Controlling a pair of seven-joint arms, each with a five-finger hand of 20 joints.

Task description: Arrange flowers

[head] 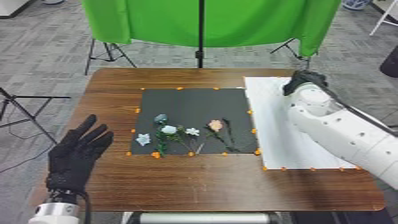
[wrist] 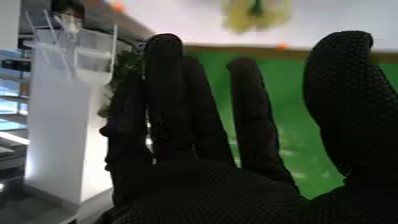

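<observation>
My right hand is over the back part of the white sheet in the head view. In the right wrist view that hand is open, its fingers straight and its thumb apart, and beyond the fingertips a blurred yellow flower lies against the white surface. On the dark mat are a bluish flower, a white flower, a smaller white one, a pale blue one and a peach one. Left of the mat, my left hand is open.
Small orange markers line the edges of the mat and the sheet on the wooden table. A green cloth on a stand hangs behind the table. Tripod legs stand on the floor at the left.
</observation>
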